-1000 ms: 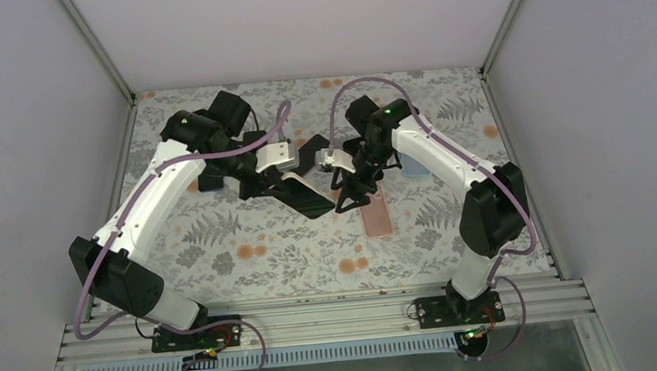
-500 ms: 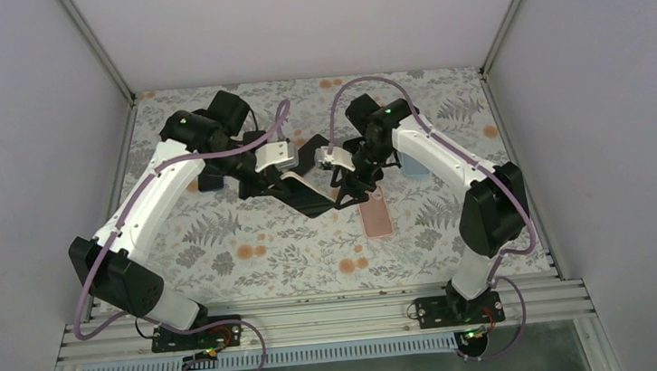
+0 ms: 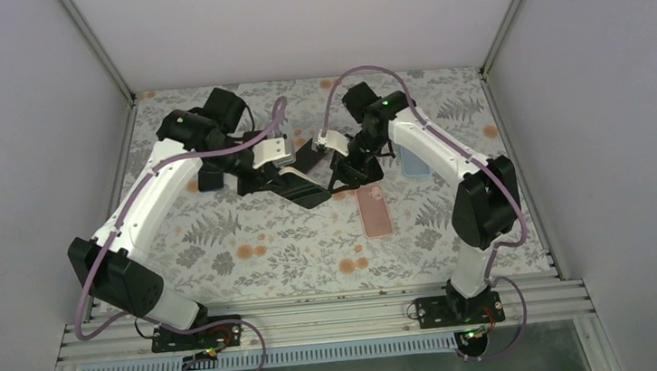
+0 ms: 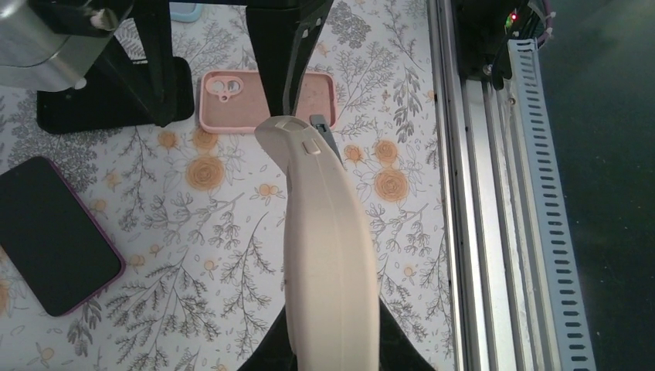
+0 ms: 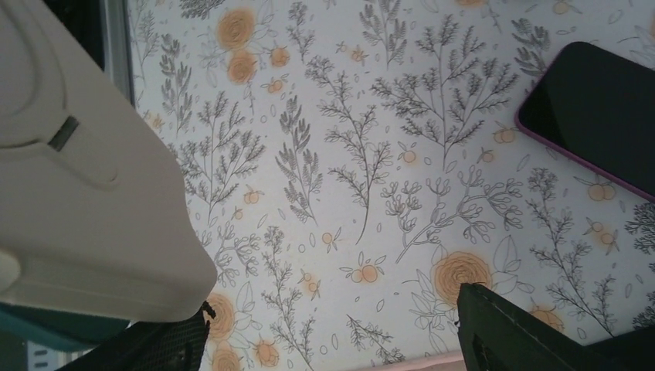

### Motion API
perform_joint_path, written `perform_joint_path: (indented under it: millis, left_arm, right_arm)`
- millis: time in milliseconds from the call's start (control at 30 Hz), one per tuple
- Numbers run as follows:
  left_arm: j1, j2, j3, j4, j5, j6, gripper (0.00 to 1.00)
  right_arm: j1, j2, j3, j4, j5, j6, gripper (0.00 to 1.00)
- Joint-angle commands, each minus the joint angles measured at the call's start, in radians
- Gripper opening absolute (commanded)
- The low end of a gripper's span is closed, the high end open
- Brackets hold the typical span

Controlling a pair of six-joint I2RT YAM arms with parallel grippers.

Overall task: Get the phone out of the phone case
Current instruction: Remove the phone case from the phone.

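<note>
The phone (image 3: 303, 190) is, as far as I can see, not out yet. It sits in its cream case (image 4: 330, 255), lifted above the surface (image 3: 249, 248) in the centre of the top view. My left hand (image 3: 259, 179) is closed tightly on one end of the cream case. My right hand (image 3: 347, 176) stands open just beside the other end and holds nothing, so the pulling out is all left to do. Compared with one second ago, my right hand went toward the top of the frame, off the pink empty case (image 3: 375, 210), and the cased phone shifted a little that way too.
</note>
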Motion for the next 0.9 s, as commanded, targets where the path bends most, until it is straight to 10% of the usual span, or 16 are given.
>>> perform_joint_path:
  millis: [0,500,767,867]
  left_arm:
    - [-0.077,0.01,-0.003,-0.024,0.383,0.085,0.02]
    - [0.128,0.218,0.349,-0.008,0.425,0.061,0.02]
    - [0.157,0.218,0.381,0.035,0.371,0.011,0.02]
    - [0.163,0.2,0.407,0.013,0.354,0.007,0.02]
  right_arm:
    - [0.005,-0.01,0.025,0.312,-0.072,0.137,0.8]
    - [0.177,-0.038,0.171,0.089,-0.422,0.002,0.84]
    - [0.176,-0.018,0.288,0.006,-0.458,0.007,0.12]
    - [0.158,-0.056,0.235,0.064,-0.428,0.05,0.04]
